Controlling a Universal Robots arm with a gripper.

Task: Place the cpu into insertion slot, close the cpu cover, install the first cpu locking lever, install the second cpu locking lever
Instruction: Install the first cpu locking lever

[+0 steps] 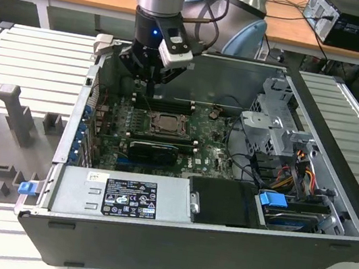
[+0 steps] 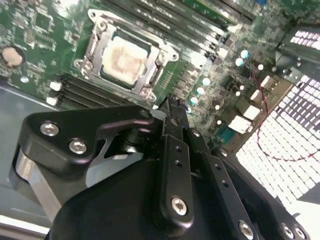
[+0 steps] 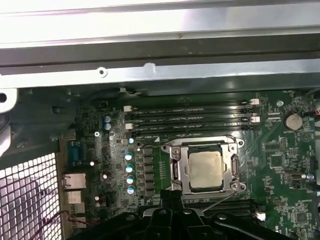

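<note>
The cpu [image 3: 205, 169] lies seated in the insertion slot [image 3: 171, 172], with the cpu cover [image 3: 206, 147] down over it. The gripper [image 3: 172, 196] hovers just beside the socket, its fingers apparently pressed together and holding nothing.

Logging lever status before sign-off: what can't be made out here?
- The insertion slot in the exterior view: too small to tell what is latched.
- One corner of the cpu cover in the first wrist view: hidden behind the gripper.
- The cpu's surface in the second wrist view: washed out by glare.
</note>
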